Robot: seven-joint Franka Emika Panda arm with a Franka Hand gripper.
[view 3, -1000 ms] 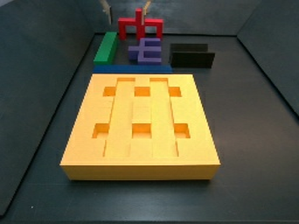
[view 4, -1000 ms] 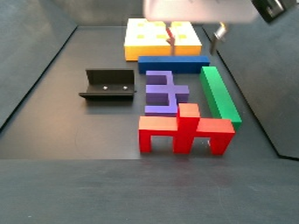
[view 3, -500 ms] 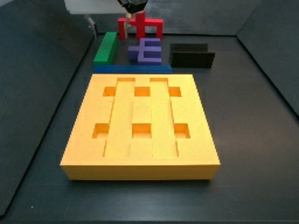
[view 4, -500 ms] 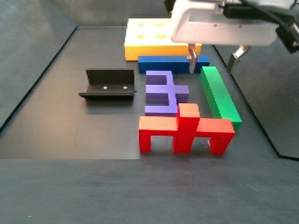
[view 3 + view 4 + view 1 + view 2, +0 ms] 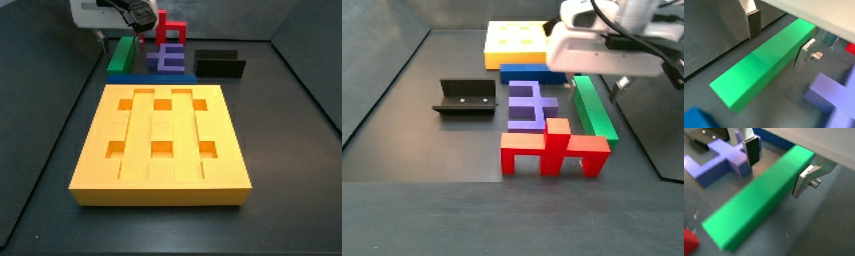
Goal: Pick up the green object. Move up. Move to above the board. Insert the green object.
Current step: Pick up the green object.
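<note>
The green object [image 5: 765,64] is a long green bar lying on the dark floor; it also shows in a wrist view [image 5: 761,201] and in both side views [image 5: 123,53] [image 5: 593,106]. My gripper [image 5: 777,36] is open and straddles the bar, with one finger [image 5: 754,22] on each side, apart from it. In a wrist view the gripper [image 5: 777,165] stands the same way. In both side views the gripper body [image 5: 114,14] [image 5: 599,48] hangs over the bar. The board [image 5: 163,144] is the big orange-yellow slab, also in a side view [image 5: 516,42].
A purple E-shaped block [image 5: 532,105] lies next to the bar, a flat blue slab [image 5: 533,72] between it and the board. A red block [image 5: 555,152] stands at the bar's end. The fixture [image 5: 465,98] is a dark bracket beyond the purple block.
The gripper has moved sideways from the purple block's side to over the green bar, and has come down around it.
</note>
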